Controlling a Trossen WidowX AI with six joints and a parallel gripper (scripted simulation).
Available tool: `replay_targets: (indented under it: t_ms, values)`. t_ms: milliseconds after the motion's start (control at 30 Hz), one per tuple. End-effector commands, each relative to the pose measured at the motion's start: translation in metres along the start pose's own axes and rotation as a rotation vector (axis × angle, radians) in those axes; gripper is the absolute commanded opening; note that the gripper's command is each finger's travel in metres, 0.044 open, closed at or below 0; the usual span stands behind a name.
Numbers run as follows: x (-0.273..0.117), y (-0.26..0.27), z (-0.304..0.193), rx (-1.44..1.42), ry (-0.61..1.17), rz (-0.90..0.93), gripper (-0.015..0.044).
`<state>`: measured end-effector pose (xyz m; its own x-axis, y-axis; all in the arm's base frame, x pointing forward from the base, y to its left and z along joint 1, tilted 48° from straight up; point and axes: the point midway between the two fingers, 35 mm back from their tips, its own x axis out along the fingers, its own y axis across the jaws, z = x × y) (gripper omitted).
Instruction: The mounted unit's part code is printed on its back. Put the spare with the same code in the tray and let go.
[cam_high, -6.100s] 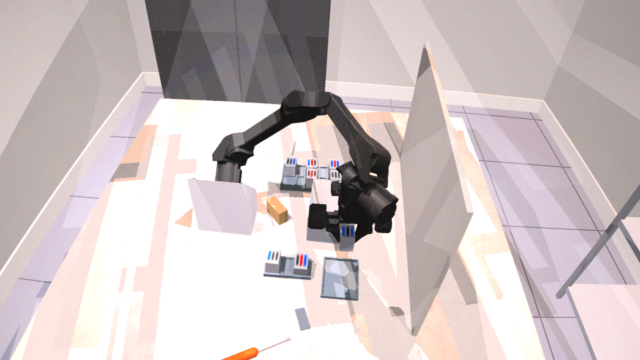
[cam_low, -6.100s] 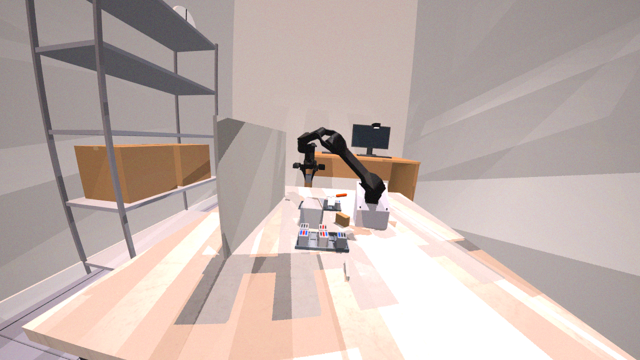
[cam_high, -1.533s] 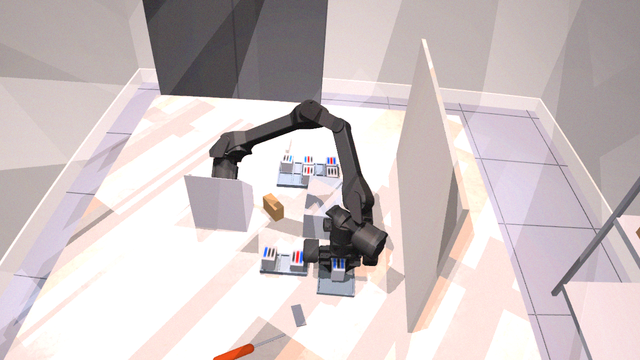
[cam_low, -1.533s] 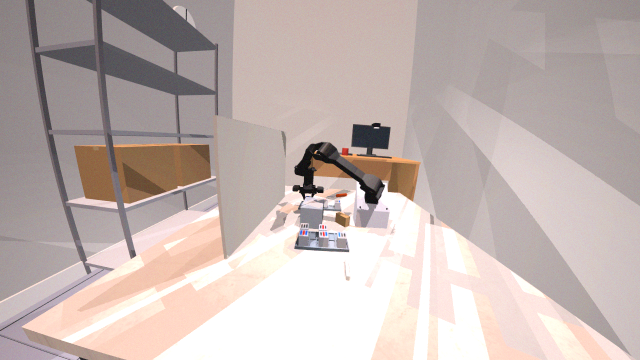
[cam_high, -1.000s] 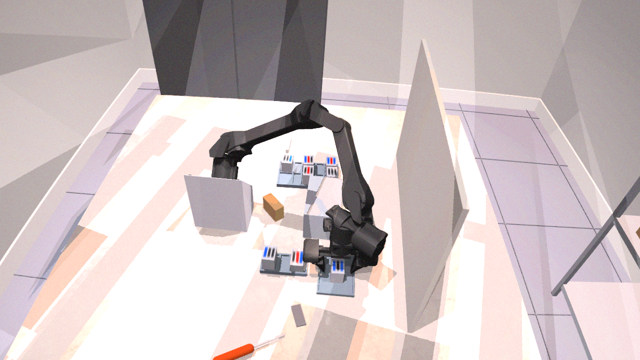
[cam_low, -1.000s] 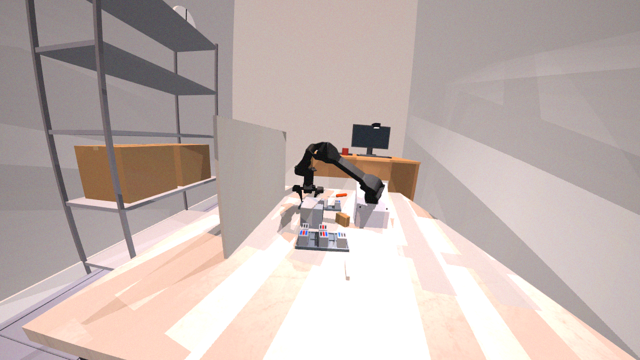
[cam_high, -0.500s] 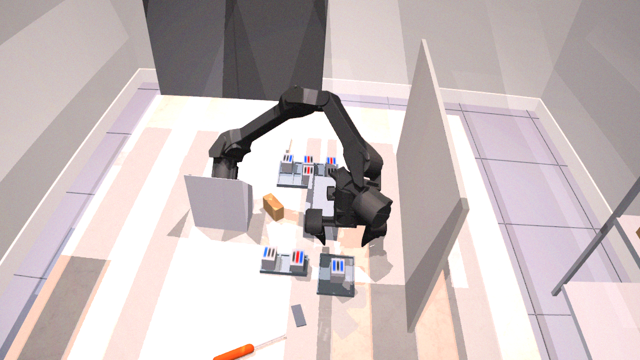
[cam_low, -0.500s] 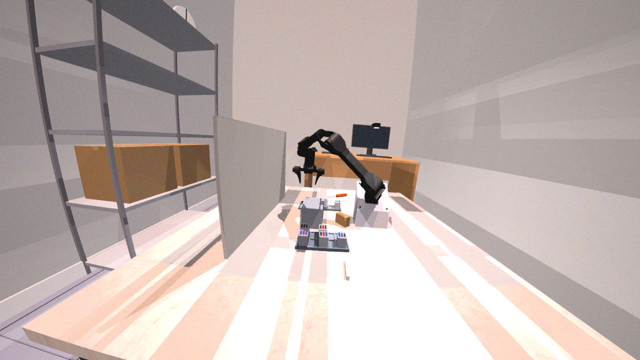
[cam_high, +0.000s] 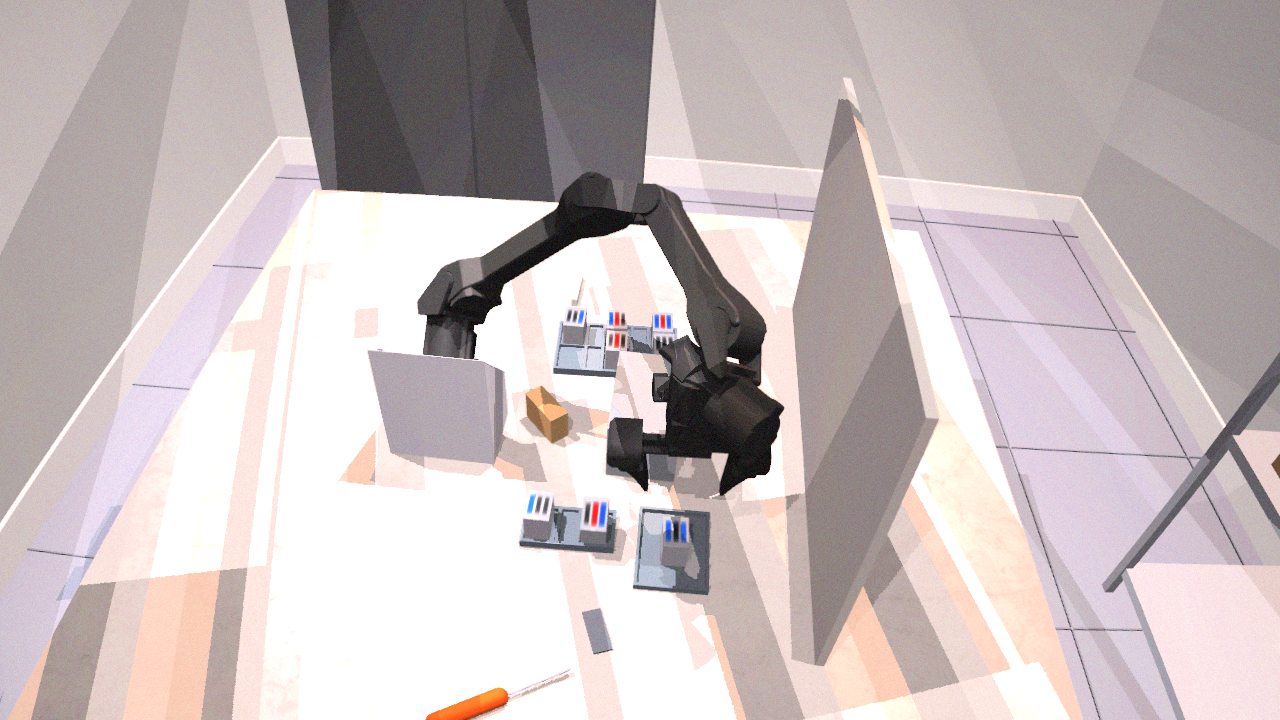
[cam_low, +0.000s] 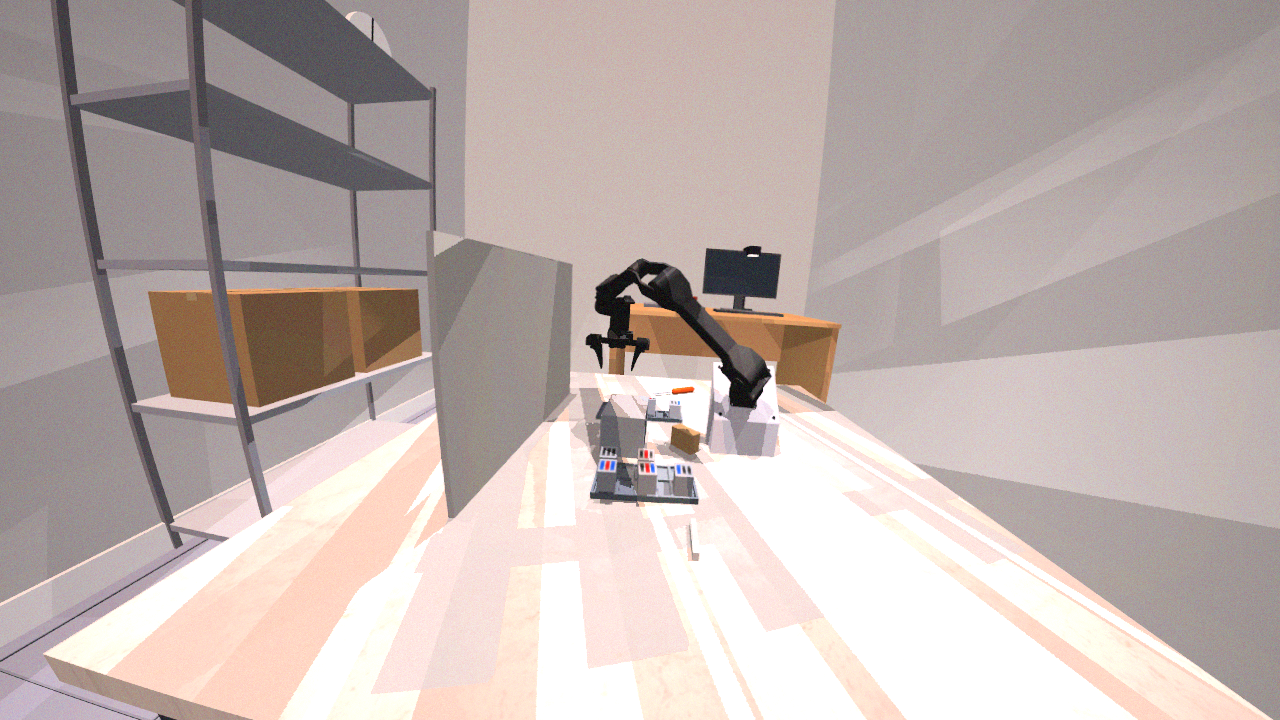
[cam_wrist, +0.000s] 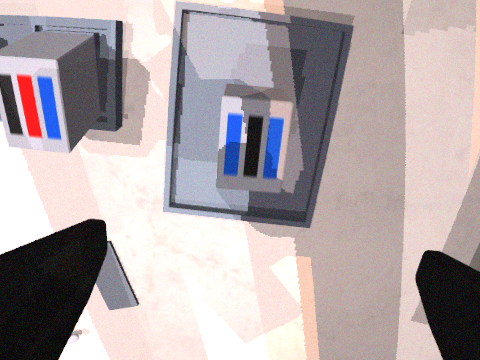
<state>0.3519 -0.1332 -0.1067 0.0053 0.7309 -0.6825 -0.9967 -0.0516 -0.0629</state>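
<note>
Screwdriver handle (cam_high: 469, 704) cropped by edge.

1. There were eight striped blocks in all: five striped blocks at the far rack (cam_high: 574, 328) (cam_low: 647, 480), two striped blocks at the near rack (cam_high: 595, 524) (cam_low: 675, 411) (cam_wrist: 80, 90), and one striped block in the open tray (cam_high: 676, 548) (cam_wrist: 254, 145).
2. Two compartmented racks stood there: one far rack (cam_high: 584, 370) (cam_low: 644, 498) and one near rack (cam_high: 568, 545) (cam_low: 664, 419) (cam_wrist: 119, 75).
3. There was one open tray (cam_high: 637, 555) (cam_wrist: 172, 125).
4. One orange-handled screwdriver (cam_high: 469, 702) (cam_low: 682, 390) lay there.
5. There was one small brown block (cam_high: 547, 416) (cam_low: 684, 438).
6. One upright panel (cam_high: 850, 358) (cam_low: 501, 358) stood there.
7. Two cardboard boxes (cam_high: 1277, 465) (cam_low: 295, 340) were visible on one shelf unit (cam_high: 1199, 474) (cam_low: 213, 268).
8. There was one monitor (cam_low: 741, 273).
</note>
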Motion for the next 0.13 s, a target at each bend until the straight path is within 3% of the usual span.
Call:
replay_targets:
  t_ms: [0,100]
  values:
    - [-0.0002,-0.0005,-0.0001,-0.001,0.001,-0.001,0.044]
    - [-0.0002,-0.0005,-0.0001,-0.001,0.001,-0.001,0.044]
